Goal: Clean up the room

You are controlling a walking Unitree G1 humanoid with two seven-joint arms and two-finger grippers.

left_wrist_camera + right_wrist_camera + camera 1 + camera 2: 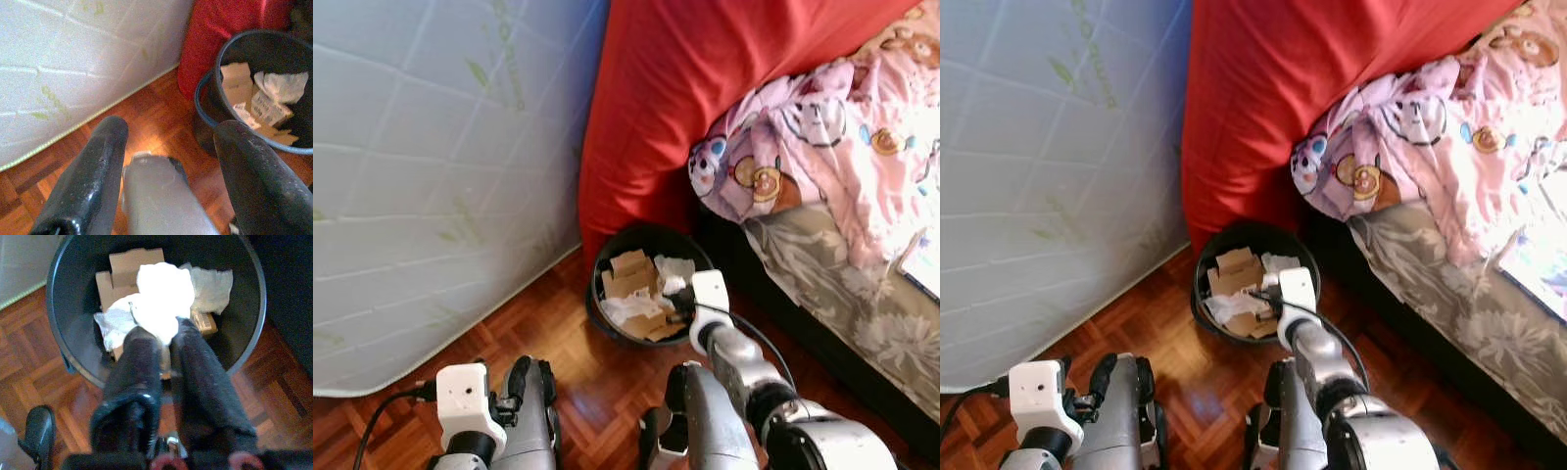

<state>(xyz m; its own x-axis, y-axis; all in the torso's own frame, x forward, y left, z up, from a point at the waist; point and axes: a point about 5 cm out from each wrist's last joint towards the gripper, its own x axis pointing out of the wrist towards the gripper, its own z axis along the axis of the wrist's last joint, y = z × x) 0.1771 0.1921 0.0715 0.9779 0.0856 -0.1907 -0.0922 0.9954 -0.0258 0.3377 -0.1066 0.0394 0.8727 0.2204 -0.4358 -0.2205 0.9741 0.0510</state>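
Note:
A black round trash bin (598, 286) stands on the parquet floor against a red upright cushion. It holds cardboard scraps (628, 274) and crumpled white paper. My right gripper (164, 330) hangs just above the bin's opening, shut on a wad of white paper (164, 298) that sticks out past its fingertips. In the left eye view its white wrist (710, 294) sits over the bin's near rim. My left gripper (168, 129) is low by my left side, open and holding nothing, with the bin (205, 90) a short way ahead of it.
A white mattress (431, 176) leans on the left. The red cushion (685, 98) rises behind the bin. To the right lies a bed with a pink cartoon blanket (822, 137) and a grey flowered sheet (842, 284). Bare parquet floor (548, 313) lies left of the bin.

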